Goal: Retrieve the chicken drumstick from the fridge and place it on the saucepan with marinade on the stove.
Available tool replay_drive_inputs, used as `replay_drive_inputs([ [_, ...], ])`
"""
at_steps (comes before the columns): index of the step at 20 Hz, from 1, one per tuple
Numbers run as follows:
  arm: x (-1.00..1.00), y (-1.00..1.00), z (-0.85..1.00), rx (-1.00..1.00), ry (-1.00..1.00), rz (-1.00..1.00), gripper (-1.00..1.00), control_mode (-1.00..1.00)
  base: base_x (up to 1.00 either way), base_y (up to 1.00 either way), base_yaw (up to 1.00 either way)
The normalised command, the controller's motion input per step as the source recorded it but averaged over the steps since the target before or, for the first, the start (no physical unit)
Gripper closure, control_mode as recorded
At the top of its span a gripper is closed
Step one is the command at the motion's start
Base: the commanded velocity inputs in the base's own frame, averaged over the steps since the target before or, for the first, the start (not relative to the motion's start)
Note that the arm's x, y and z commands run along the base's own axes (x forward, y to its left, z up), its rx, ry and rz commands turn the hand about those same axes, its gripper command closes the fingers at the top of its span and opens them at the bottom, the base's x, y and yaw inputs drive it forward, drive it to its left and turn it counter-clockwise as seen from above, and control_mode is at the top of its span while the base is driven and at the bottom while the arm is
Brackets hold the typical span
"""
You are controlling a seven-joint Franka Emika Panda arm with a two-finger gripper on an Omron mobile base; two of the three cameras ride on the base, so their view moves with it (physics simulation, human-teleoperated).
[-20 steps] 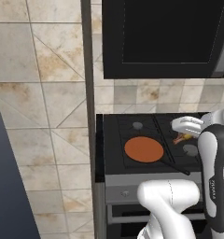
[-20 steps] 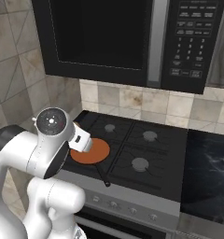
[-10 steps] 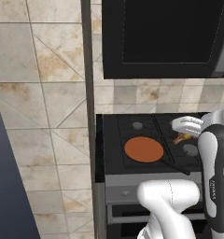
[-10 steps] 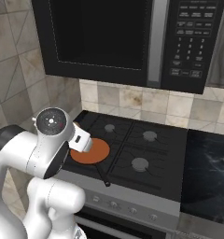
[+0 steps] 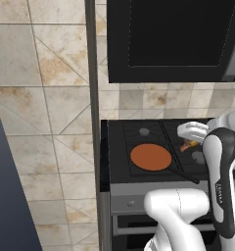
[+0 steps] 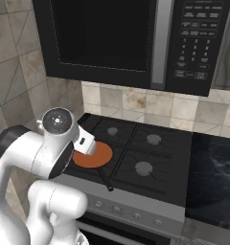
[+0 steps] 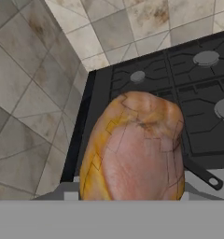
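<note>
Black gas stove [image 6: 150,153] unchanged all second: claw [image 5: 190,142] clenched on yellow-tan chicken drumstick [image 7: 135,149], starting to move toward orange-filled saucepan [image 5: 150,157]; placement pending.

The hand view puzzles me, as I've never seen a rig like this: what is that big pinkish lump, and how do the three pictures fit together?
All three are rendered pictures of one moment in a simulated kitchen. A white robot arm on a driving base is filmed by two cameras behind it, left and right, and by a third on its hand. That lump is the chicken drumstick, held in the tool right in front of the hand camera, so it looks huge. From the left base view it is a small tan piece. Below is the stove, carrying the saucepan with marinade, an orange-brown disc with a thin dark handle. A black microwave hangs above.
</note>
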Motion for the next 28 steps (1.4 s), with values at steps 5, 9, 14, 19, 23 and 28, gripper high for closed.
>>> replay_drive_inputs([
  [5,0.33,0.00,-0.40,0.00,0.08,0.00,1.00,-1.00,0.00,0.00,0.00],
  [9,0.33,0.00,-0.58,0.00,0.08,0.00,1.00,-1.00,0.00,0.00,0.00],
  [14,0.36,0.00,-0.57,0.00,0.08,0.00,1.00,-1.00,0.00,0.00,0.00],
  [19,0.50,0.00,-0.45,0.00,0.08,0.00,1.00,-1.00,0.00,0.00,0.00],
  [23,0.59,0.00,-0.36,0.00,0.08,0.00,1.00,-1.00,0.00,0.00,0.00],
  [28,0.61,0.00,-0.33,0.00,0.10,0.00,1.00,-1.00,0.00,0.00,0.00],
])
